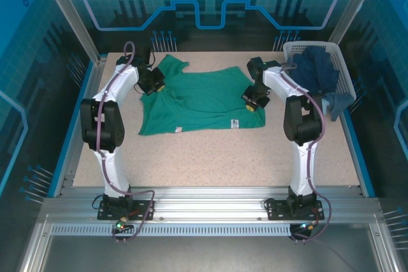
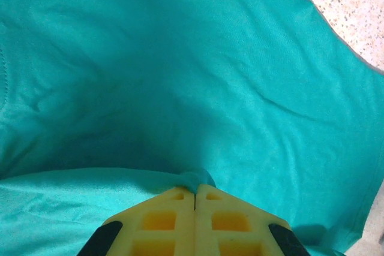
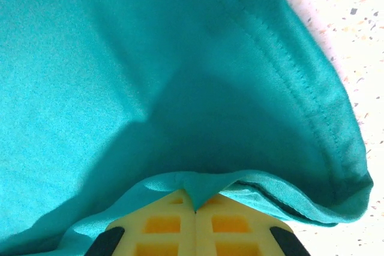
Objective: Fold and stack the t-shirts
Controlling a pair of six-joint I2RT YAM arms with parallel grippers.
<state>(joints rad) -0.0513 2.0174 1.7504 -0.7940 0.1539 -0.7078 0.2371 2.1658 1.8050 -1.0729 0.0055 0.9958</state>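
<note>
The white label (image 1: 234,123) on the teal t-shirt (image 1: 204,103) is unreadable.

Bright even light, blue surround; table (image 3: 354,40) washed out, soft shadows on teal t-shirt (image 3: 198,124)

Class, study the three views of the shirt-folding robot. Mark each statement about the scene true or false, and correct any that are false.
1. The teal t-shirt lies on the table. True.
2. The left gripper hangs open above it. False: it is shut, pinching a fold of the teal cloth.
3. The right gripper is shut on the teal t-shirt's cloth. True.
4. The white basket stands at the table's near left corner. False: it stands at the far right corner, holding dark navy t-shirts.
</note>
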